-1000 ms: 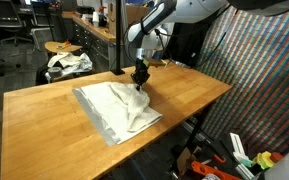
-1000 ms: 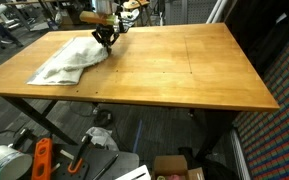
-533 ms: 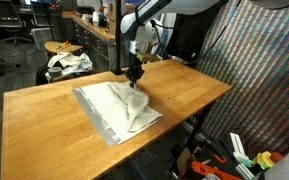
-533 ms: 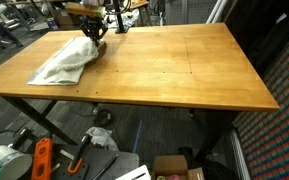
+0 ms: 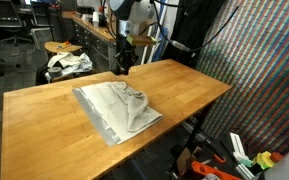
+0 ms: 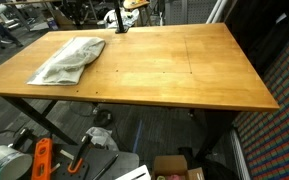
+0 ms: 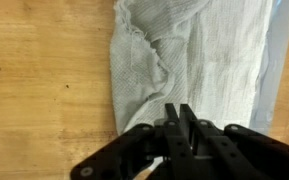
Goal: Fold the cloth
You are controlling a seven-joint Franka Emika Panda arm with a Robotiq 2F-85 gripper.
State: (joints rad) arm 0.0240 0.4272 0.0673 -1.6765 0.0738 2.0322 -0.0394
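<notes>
My claw [image 7: 179, 120] is hanging with its two fingers [image 7: 172, 118] drawn narrow, pressed close together in the wrist view, and it is gripping nothing and touching nothing. In an exterior view the claw [image 5: 123, 64] is standing in the air above the far side of the table [image 5: 39, 110], clear of the fabric. Below me the cloth [image 7: 209, 60] is lying on the wood, one single pale sheet. It is filling the upper right of the wrist view, with a rumpled, ragged-looking edge running down its left side and a greyer band along its right side. Bare tabletop [image 7: 44, 80] is showing to the left of it. In both exterior views the cloth [image 5: 119, 108] is resting flat on the table but bunching into soft creases, with one layer lying over another. It is sitting toward one short end of the top, while the cloth [image 6: 69, 60] is leaving the wide remainder of the table [image 6: 184, 70] as plain wood. No lettering is coming through sharp enough for me to read. I am counting one claw, one cloth, one table, and one smaller bundle of white-and-dark fabric [image 5: 69, 63] sitting beyond the table's end, well apart from the cloth
</notes>
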